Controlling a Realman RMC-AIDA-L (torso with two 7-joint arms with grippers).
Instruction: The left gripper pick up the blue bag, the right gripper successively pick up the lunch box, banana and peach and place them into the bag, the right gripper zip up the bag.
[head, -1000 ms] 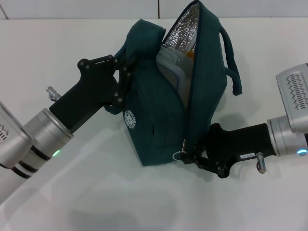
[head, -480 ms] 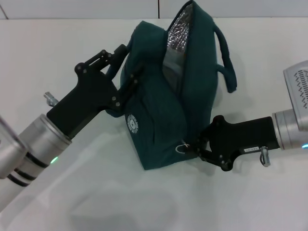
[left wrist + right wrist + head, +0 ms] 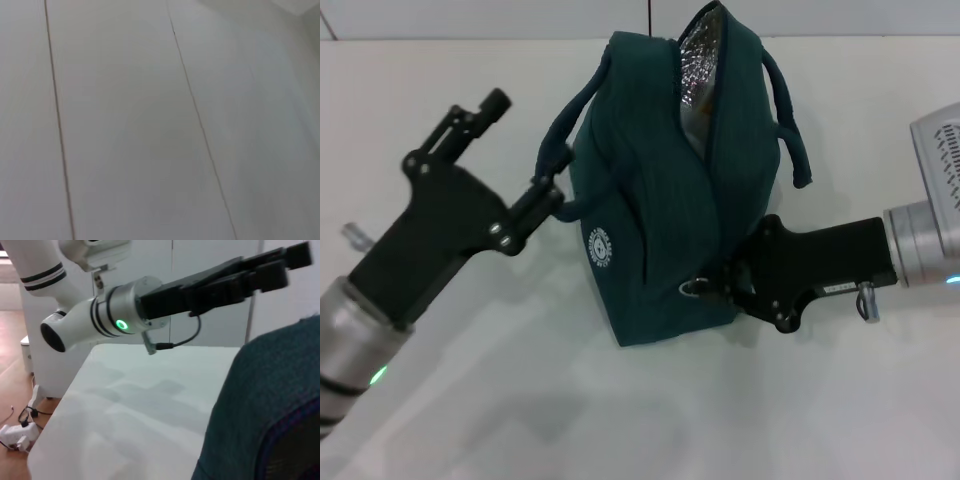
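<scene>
The blue bag [image 3: 650,210] stands on the white table [image 3: 620,420], with silver foil lining [image 3: 698,60] showing at its narrow far opening. My right gripper [image 3: 722,287] is at the bag's near right corner, shut on the metal zipper pull [image 3: 695,287]. My left gripper [image 3: 525,148] is open to the left of the bag, its lower finger [image 3: 548,196] touching the left handle [image 3: 560,145]. The right wrist view shows the left gripper [image 3: 287,265] above the bag's fabric [image 3: 270,405]. The lunch box, banana and peach are hidden.
The bag's right handle [image 3: 790,110] hangs over its right side. The left wrist view shows only a pale panelled surface [image 3: 150,125]. In the right wrist view, the table's edge and the floor with cables [image 3: 15,435] lie beyond the left arm.
My left gripper has let go of the bag, opened and drawn back to the left. The bag's opening has narrowed. My right gripper has stayed at the zipper pull, a little higher.
</scene>
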